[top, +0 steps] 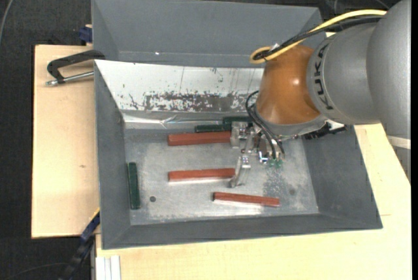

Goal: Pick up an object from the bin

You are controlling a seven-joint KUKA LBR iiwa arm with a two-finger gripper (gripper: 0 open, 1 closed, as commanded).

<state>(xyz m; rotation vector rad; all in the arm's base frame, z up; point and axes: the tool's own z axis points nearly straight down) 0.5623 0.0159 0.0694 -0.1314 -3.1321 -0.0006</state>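
The arm (294, 86) has its gripper (242, 170) at the 3 o'clock end of the middle red stick (199, 175), nothing is lifted yet, and I cannot tell if it is open.

The arm (366, 76) runs off the frame's right edge and hides the right end of the upper dark green bar (210, 128). A lower-left speck (152, 200) is too small to identify.
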